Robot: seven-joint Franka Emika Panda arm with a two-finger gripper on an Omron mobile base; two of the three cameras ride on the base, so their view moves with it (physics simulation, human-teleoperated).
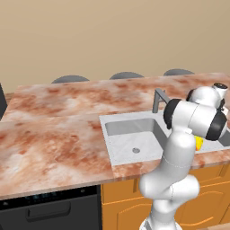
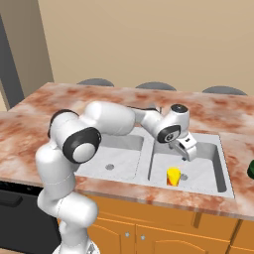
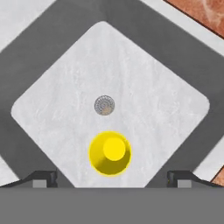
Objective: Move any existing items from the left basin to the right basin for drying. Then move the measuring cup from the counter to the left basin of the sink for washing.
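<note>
1. Yellow cup (image 2: 173, 176) stands on the floor of the right basin (image 2: 208, 166), just beside its drain (image 3: 104, 105); the 1st part of the task looks done, judging by how things lie
2. Gripper (image 3: 112, 177) hangs above the right basin, jaws spread wide w/ nothing between them; in the hand view the yellow cup sits below, between the two tips but well under them, not touching
3. Left basin (image 1: 134, 139) has a bare floor w/ just its drain hole (image 1: 136, 150)
4. Measuring cup (image 2: 251, 169): only a dark green sliver at the right edge of the right base view, on the counter (image 2: 238, 149) beside the sink (image 2: 149, 176) rim; can't tell handle direction
5. Risks: arm is folded tight over the sink, so a swing toward the cup could clip the faucet (image 1: 158, 99), which stands at the divider btwn the basins, close to the wrist
6. Dropping low while over the right basin could knock the yellow cup over
7. Cup is far to the right, near the view edge; reach may be poor w/o the base driving, and a blind grab on the handle could slip or push it along the counter
8. Around: three dark chair backs (image 1: 70, 79) behind the counter, a dark appliance front (image 1: 49, 211) below left, orange cabinet doors (image 2: 163, 233) under the sink; none block the path
</note>
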